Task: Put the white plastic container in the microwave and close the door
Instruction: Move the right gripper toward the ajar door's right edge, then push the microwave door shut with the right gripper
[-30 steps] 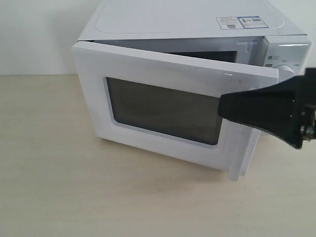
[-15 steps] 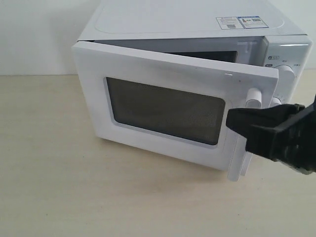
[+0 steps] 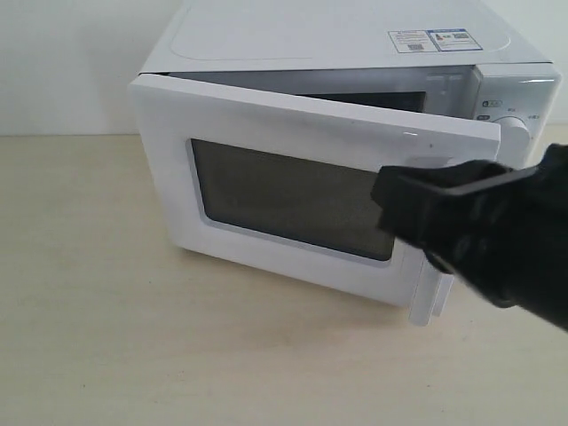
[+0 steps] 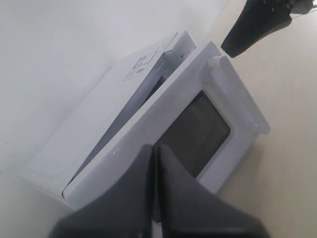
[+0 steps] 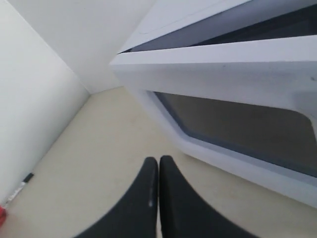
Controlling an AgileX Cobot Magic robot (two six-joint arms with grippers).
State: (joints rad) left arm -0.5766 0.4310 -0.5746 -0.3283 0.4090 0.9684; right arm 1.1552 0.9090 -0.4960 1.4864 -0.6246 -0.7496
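Both pinched shut and empty, the left gripper and right gripper face the ajar door, which I reckon needs pushing closed.

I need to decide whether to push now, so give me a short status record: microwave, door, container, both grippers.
microwave: upright on the table
door: ajar, not latched
white plastic container: not visible in any view; the gap shows only dark
right gripper: fingers closed together, empty, in front of the door near its handle; contact cannot be told
left gripper: fingers closed together, empty, off the microwave
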